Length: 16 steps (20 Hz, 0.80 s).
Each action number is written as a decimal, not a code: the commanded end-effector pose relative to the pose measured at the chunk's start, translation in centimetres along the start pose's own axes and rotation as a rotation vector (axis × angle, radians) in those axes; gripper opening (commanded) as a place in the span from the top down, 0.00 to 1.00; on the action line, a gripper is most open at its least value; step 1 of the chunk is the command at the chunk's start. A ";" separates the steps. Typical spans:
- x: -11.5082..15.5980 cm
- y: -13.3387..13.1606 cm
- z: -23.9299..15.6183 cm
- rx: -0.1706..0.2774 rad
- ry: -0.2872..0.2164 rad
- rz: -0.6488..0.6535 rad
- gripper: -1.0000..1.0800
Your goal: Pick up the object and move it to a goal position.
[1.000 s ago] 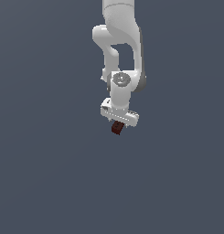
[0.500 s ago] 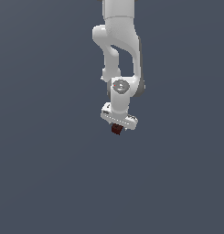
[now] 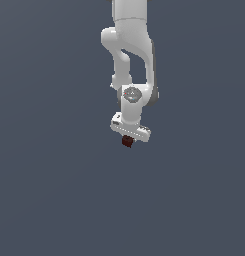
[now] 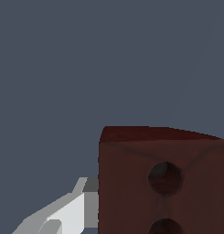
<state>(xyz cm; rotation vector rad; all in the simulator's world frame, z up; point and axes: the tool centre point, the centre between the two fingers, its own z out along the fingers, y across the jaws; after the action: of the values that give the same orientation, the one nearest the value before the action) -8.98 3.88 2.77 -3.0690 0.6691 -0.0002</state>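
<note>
Under the white arm (image 3: 129, 45), hanging straight down against plain dark grey: gripper (image 3: 128, 140), fingers pointing downward, closed snugly around the small dark red-brown block (image 3: 127, 141). Block held just below the gripper's broad white bar, poking out a little beneath it, still resting on the grey surface. Fingers drawn in close, with no visible gap between them and the block in the exterior view; exact width of opening too small to read there.

From the wrist camera: block (image 4: 163, 183) filling much of the picture, very close to the lens, flat dark red top edge and a broad face bearing two round holes, one above the other, the lower cut off by the frame. One white-and-grey finger (image 4: 72, 208) pressed against the block's side, touching it. Opposite finger out of frame, so its contact cannot be confirmed. Background behind everything an even grey-blue surface (image 4: 63, 59), featureless.
</note>
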 end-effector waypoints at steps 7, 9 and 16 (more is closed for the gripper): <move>0.9 -0.1 -0.4 0.000 0.000 0.000 1.00; 1.5 -0.1 -0.7 0.000 0.000 0.000 1.00; 5.0 -0.4 -2.3 0.000 0.000 0.000 1.00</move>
<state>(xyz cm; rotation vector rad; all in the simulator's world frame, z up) -5.15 2.45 4.60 -3.0696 0.6694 0.0029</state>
